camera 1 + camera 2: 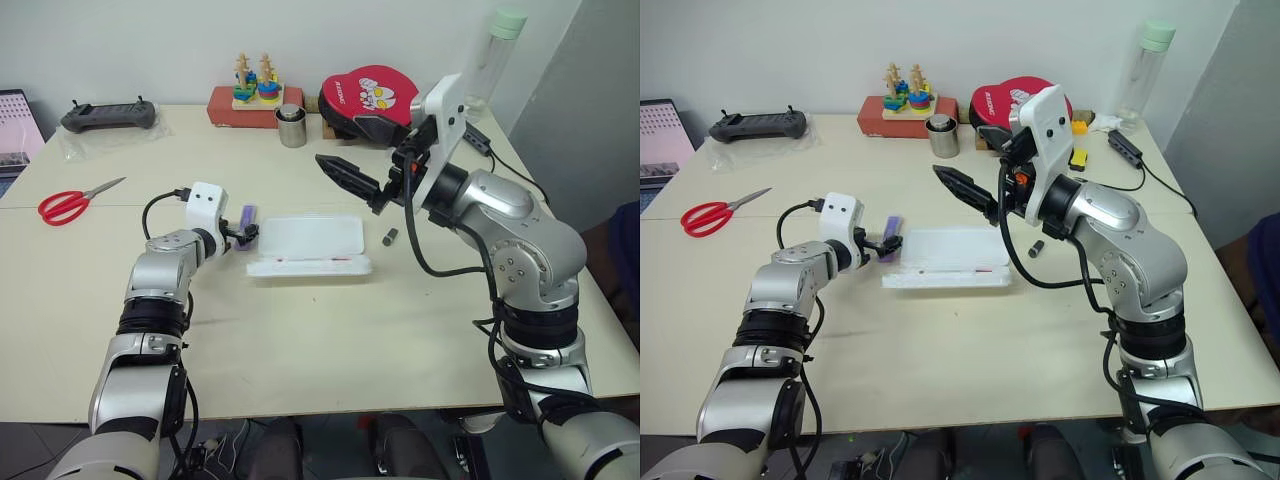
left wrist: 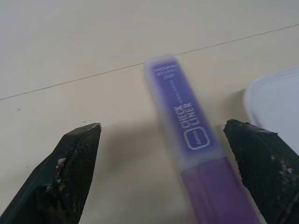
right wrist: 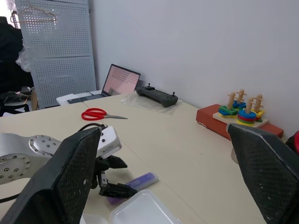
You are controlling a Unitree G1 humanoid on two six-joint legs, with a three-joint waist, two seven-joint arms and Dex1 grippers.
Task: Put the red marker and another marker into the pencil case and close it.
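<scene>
**Purple marker lies between the left jaws, ready to be pinched**

The left gripper (image 1: pixel 243 234) is down at the surface (image 1: pixel 320 350) with its jaws wide and nothing held. The purple marker (image 2: pixel 187 135) lies flat between the two black fingers (image 2: pixel 74 172), its long axis running away from the wrist, roughly along the line the gripper points. It sits closer to one finger than the other and is slightly skewed, so a straight close should, in my judgement, first nudge it and then square it up. It lies just beside the short end of the case (image 1: pixel 310 245), near but apart from it.

The right gripper (image 1: pixel 352 180) is raised well above the case, jaws wide and empty, pointing across toward the left arm. The left arm is plainly the nearer one for this pick.

The marker is a flat, chunky bar of translucent lilac plastic with a darker purple cap end and printed lettering; its flat faces should give the fingers a steady hold. The case is smooth white plastic with rounded corners, lying open, its lid flat behind the tray. A thin pale rod with a red end, probably the red marker (image 1: pixel 310 262), lies along the front of the tray. The surface is a smooth, pale matte top. A small dark block (image 1: pixel 390 236) sits past the far end of the case.
</scene>
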